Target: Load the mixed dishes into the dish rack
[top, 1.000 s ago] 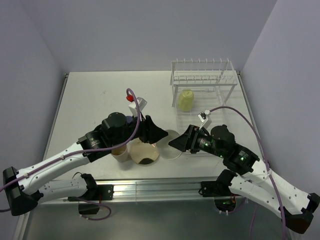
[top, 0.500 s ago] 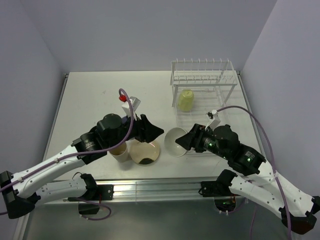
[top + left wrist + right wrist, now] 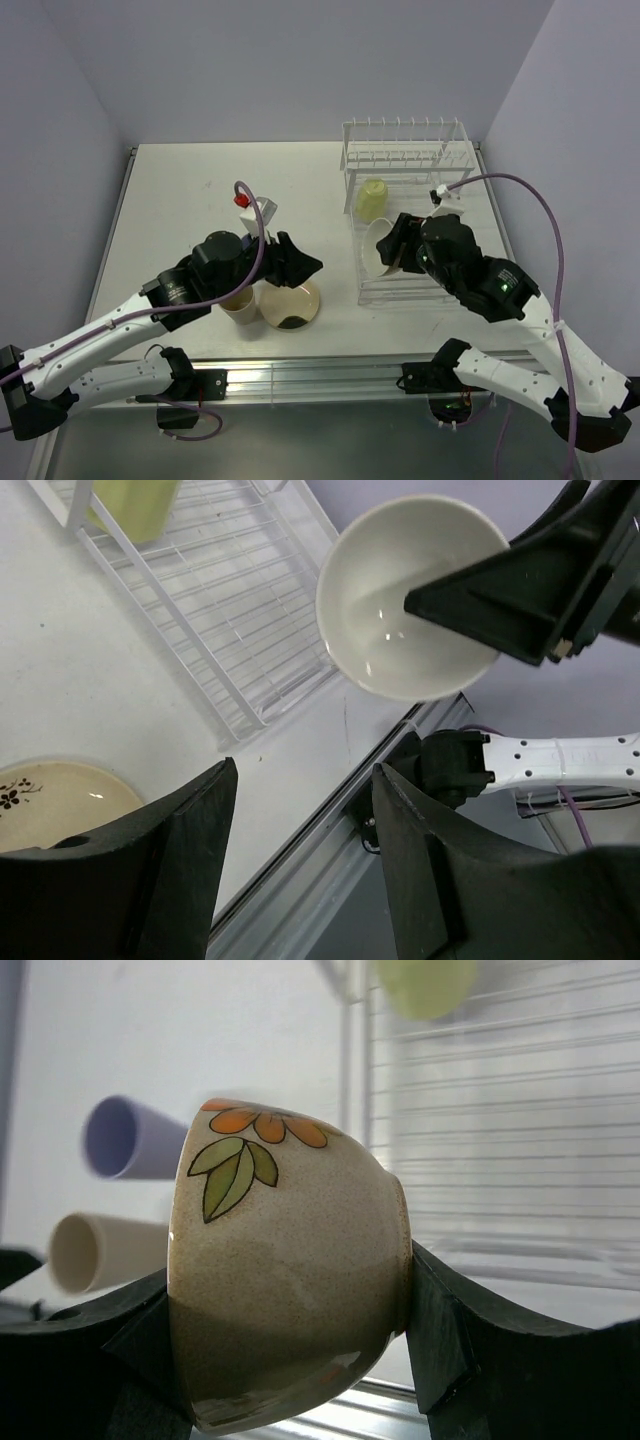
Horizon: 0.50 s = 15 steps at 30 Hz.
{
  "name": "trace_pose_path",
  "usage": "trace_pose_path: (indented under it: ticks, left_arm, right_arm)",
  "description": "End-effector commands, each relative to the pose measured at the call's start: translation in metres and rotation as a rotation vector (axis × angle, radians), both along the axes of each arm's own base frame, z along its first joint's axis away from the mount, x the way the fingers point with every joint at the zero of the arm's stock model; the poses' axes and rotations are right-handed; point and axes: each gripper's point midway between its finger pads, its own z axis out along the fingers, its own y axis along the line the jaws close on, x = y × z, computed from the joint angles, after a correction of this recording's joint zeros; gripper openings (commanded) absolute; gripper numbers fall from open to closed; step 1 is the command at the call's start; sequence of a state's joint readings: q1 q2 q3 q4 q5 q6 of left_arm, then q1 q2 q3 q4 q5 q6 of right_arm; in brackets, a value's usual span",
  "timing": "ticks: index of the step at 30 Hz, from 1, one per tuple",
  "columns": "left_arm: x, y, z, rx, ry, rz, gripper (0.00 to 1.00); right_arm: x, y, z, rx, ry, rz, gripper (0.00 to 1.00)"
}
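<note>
Over the near left corner of the dish rack [image 3: 425,292], the right gripper [image 3: 390,247] held the small bowl [image 3: 373,250] clamped and tipped on edge. A second earlier the bowl had already been held up over the table just right of the cream plate [image 3: 290,303]. The carry put it above the grid base, near the yellow-green mug [image 3: 372,200] already inside, so setting it down looked next. The left gripper [image 3: 300,266], jaws spread and empty, had drawn back slightly above the plate.

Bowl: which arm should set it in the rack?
Right. The right gripper holds the bowl on edge over the rack; the left gripper hangs open by the plate, off the rack.
</note>
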<state>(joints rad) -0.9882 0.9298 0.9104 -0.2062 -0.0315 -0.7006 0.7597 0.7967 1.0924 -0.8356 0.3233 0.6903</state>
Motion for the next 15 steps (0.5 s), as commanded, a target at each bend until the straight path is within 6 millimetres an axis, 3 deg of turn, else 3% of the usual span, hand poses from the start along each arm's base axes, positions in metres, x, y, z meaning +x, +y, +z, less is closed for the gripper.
trace_pose_path:
  ticks: [1,5,15]
  left_arm:
    - [-0.001,-0.001,0.004,-0.022,-0.017,-0.007,0.63]
    - [-0.002,-0.002,0.001,-0.023,-0.018,-0.012,0.62]
    - [-0.003,0.002,-0.004,-0.012,-0.037,-0.012,0.63]
  right_arm:
    - [0.024,-0.035,0.024,-0.123,-0.077,-0.154,0.00]
    - [0.042,-0.057,0.009,-0.221,-0.009,-0.248,0.00]
    - [0.074,-0.087,-0.026,-0.523,0.115,-0.394,0.00]
